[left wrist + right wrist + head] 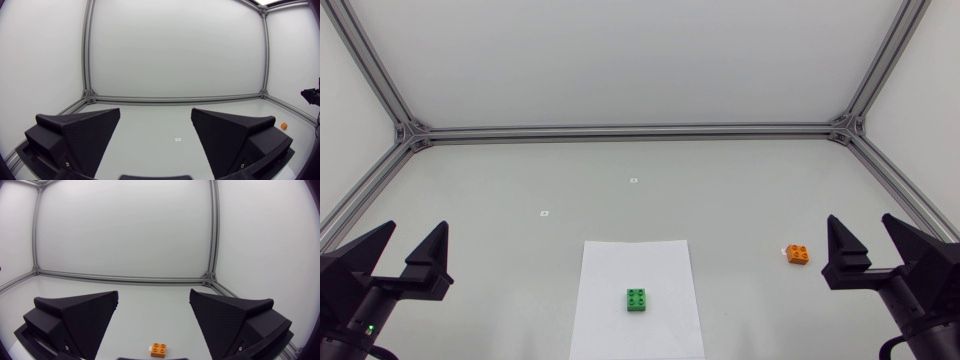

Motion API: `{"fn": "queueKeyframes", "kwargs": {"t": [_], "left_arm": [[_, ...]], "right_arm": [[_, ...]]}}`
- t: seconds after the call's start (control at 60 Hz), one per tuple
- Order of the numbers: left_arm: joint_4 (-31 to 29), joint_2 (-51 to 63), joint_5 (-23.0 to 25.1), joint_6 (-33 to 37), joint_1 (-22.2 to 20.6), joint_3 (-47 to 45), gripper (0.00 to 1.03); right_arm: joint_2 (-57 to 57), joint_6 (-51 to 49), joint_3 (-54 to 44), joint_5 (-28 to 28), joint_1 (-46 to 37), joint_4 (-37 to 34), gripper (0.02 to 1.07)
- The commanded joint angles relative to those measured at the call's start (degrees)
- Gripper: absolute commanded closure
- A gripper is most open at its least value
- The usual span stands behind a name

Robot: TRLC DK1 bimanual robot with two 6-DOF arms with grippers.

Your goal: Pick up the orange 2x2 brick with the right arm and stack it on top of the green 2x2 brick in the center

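Status: nothing is grasped yet. Right gripper [861,225] hangs over the right edge of the bench [740,190], jaws spread wide and empty. My guess is they're pre-opened to straddle a 2x2.

Orange brick [798,254] sits studs up near that right edge, just inboard of the gripper. Right wrist view shows it on the bench surface, roughly in line with the gap between the fingers, but below them and not touching. It's probably placed on that side so the right arm reaches it without crossing over.

Green brick [637,299] sits studs up on a white sheet [620,265] at mid-bench toward the front edge, well apart from the orange one. The sheet looks like a marker for the stacking spot.

Left gripper [417,228] is at the left edge, also wide open and empty, well apart from both bricks. It seems parked to keep the centre free.

Next step calls for dropping straight down over the orange brick with the fingers squared to its sides. A skewed grip would mean misaligned studs at the stack.
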Motion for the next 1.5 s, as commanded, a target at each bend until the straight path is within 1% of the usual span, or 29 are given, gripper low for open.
{"fn": "queueKeyframes", "kwargs": {"t": [0.0,0.333,0.45,0.767,0.95,0.967,1.017,1.117,1.233,1.283,1.483], "left_arm": [[-0.76,-0.45,0.23,0.73,0.14,-2.35,0.04],[-0.84,-0.45,0.23,0.73,0.14,-2.35,0.04],[-0.84,-0.45,0.23,0.73,0.14,-2.35,0.04],[-0.84,-0.45,0.23,0.73,0.14,-2.35,0.04],[-0.84,-0.45,0.23,0.73,0.14,-2.35,0.04],[-0.84,-0.45,0.23,0.73,0.14,-2.35,0.04],[-0.76,-0.45,0.23,0.73,0.14,-2.35,0.04],[-0.76,-0.45,0.32,0.73,0.14,-2.35,0.04],[-0.84,-0.45,0.32,0.73,0.14,-2.35,0.04],[-0.84,-0.45,0.23,0.73,0.14,-2.35,0.04],[-0.84,-0.45,0.23,0.73,0.14,-2.35,0.04]], "right_arm": [[-0.62,1.12,-1.48,-0.34,0.55,0.84,0.05],[-0.71,0.51,-1.04,-0.34,0.72,0.84,0.06],[-0.62,0.51,1.07,-0.34,0.99,-0.74,0.06],[1.4,0.6,6.52,-0.34,1.69,-0.92,0.06],[12.73,0.77,15.31,-0.25,1.69,-3.64,0.06],[15.63,1.04,17.42,-0.25,1.87,-4.52,0.06],[19.5,1.91,20.5,-0.25,1.87,-6.54,0.06],[26.62,3.41,26.03,-0.25,1.87,-10.23,0.06],[34.18,5.69,31.66,-0.34,1.87,-12.96,0.06],[37.78,6.4,34.82,-0.87,1.78,-15.86,0.06],[46.31,7.72,42.65,-1.57,0.72,-23.68,0.06]]}}
